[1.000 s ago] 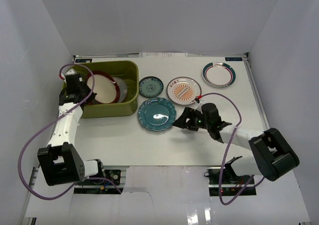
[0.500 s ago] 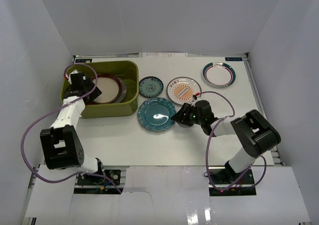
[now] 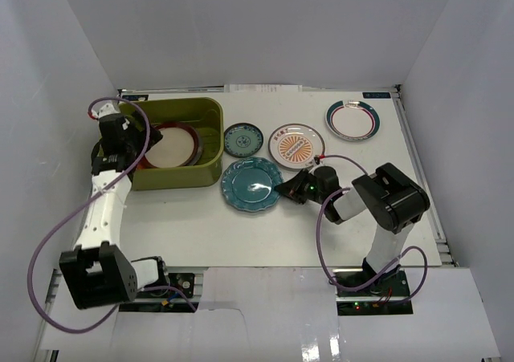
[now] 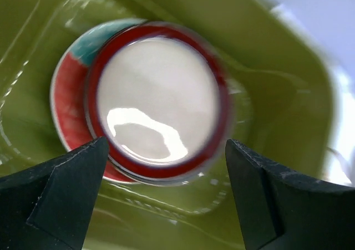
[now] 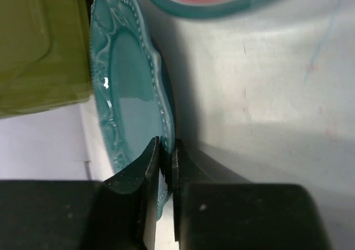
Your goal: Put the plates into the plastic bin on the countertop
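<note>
The plain teal plate [image 3: 252, 184], round with a beaded, scalloped rim, lies flat on the white worktop [image 3: 241, 233], just beside the near right corner of the olive-green plastic bin [image 3: 210, 109]. The right pincer [image 3: 291, 190] is closed on the plate's right-hand edge. The right wrist view shows its two black fingers [image 5: 141, 169] pinching the rim between them.

Inside the bin, a white plate with a dark red rim [image 4: 158, 95] lies on a red plate with teal patches [image 4: 69, 97]. The left pincer [image 4: 166, 144] hangs over them, jaws spread wide and holding nothing.

Farther back on the worktop sit a small teal plate [image 3: 242, 140], an orange sunburst plate [image 3: 296, 146] and, off to the right, a white plate with a teal and red rim [image 3: 352, 119].

The step in hand looks like the pickup of the plain teal plate. The next move likely calls for tipping its edge up, lifting it above the bin wall and carrying it left over the stack. The left arm would need to make room.
</note>
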### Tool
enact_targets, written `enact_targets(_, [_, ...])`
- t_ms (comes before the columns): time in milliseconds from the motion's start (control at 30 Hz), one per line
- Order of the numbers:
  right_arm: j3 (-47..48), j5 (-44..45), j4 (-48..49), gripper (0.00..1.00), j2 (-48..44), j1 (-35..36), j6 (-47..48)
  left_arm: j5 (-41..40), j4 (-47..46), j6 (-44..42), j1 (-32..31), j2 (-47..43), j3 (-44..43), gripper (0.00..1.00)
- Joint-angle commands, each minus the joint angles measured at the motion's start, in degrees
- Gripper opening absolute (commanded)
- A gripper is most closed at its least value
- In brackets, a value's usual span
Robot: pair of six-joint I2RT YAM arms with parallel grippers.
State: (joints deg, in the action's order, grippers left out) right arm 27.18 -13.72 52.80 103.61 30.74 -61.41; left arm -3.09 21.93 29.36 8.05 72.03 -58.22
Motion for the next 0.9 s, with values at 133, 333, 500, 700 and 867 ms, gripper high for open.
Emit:
enact_targets(133, [-10.91, -0.43, 8.2, 0.08, -9.46, 0.11, -4.6, 25.26, 0.22, 5.86, -1.98, -12.87, -0.24, 0.97])
enact_targets(333, [-15.93, -5.08, 1.37, 0.08, -35.64, -4.28, -3.72, 46.48, 1.62, 7.02, -3.75, -17.18, 2.75, 0.95])
enact_targets(500, [-13.04, -15.18, -6.12, 0.08, -49.01, -14.82, -4.86, 59.6, 2.06, 7.11, -6.99, -18.85, 6.09, 0.97])
enact_targets(700, [-6.0, -21.53, -9.99, 0.08, -52.8, -16.5, -5.39, 50.41, 2.76, 5.18, -21.83, -15.88, 5.4, 0.98])
enact_targets(867, [-3.1, -23.37, -10.96, 0.08, -54.13, -16.5, -5.91, 42.3, 1.1, 5.26, -28.88, -10.78, 4.61, 0.98])
